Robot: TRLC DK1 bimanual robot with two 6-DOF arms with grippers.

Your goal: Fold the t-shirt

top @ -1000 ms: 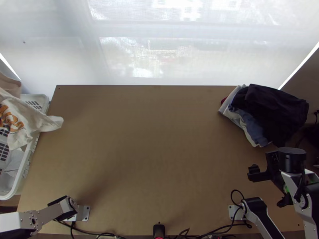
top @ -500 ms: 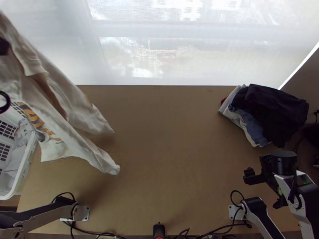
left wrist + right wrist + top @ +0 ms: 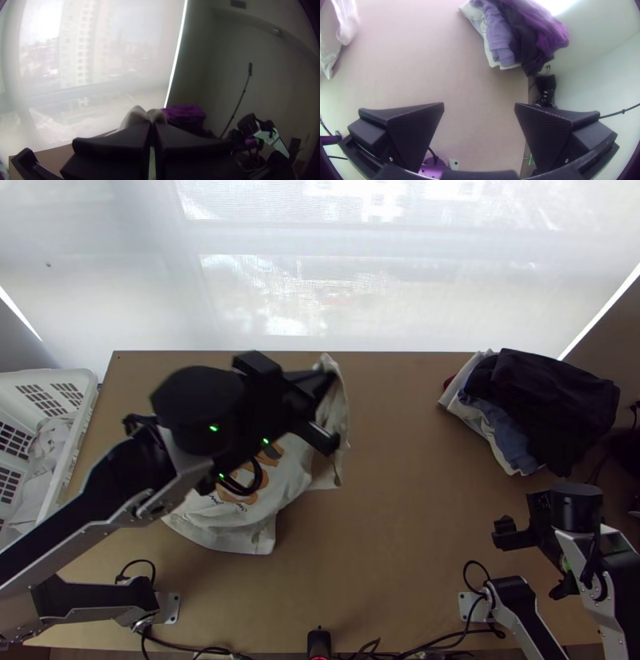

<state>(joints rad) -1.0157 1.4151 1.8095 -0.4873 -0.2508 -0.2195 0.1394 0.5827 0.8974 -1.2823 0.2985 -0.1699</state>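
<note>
Now t-shirt (image 3: pixel 292 478) and left claw (image 3: pixel 326 380) farther from the basket (image 3: pixel 86 406)

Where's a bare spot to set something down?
The widest bare stretch of table lies between the t-shirt and the clothes pile, toward the near edge. The left arm and left gripper crowd the shirt; the right arm crowds the near right corner.
</note>
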